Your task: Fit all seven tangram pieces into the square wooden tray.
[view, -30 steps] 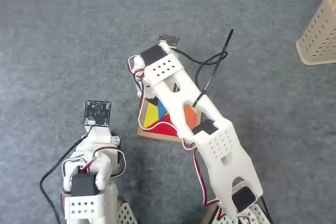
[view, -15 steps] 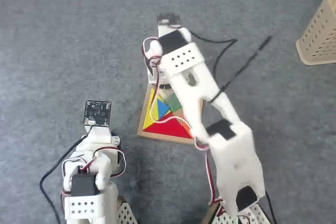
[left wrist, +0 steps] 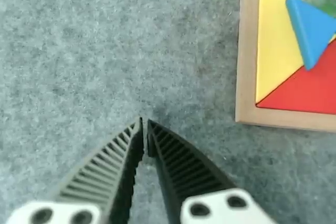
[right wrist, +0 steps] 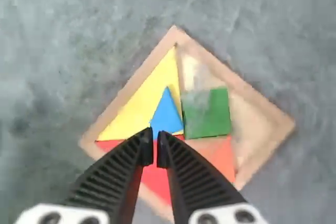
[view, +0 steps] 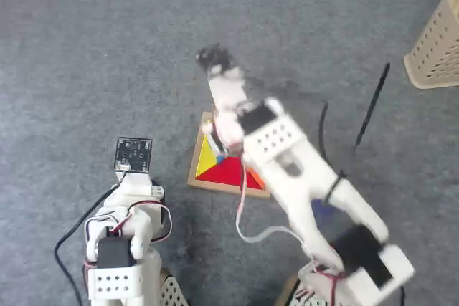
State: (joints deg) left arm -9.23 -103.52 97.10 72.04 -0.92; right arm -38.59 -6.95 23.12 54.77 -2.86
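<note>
Both pinched closed, empty: right claw [right wrist: 155, 136] over tray [right wrist: 255, 117], left claw [left wrist: 144, 125] near tray's edge.

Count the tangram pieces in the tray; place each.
5 in the tray: yellow triangle along one edge, blue triangle against it, green square beside the blue, red triangle along the adjoining edge, orange triangle beside the red. The pale remaining area may hold more.
</note>
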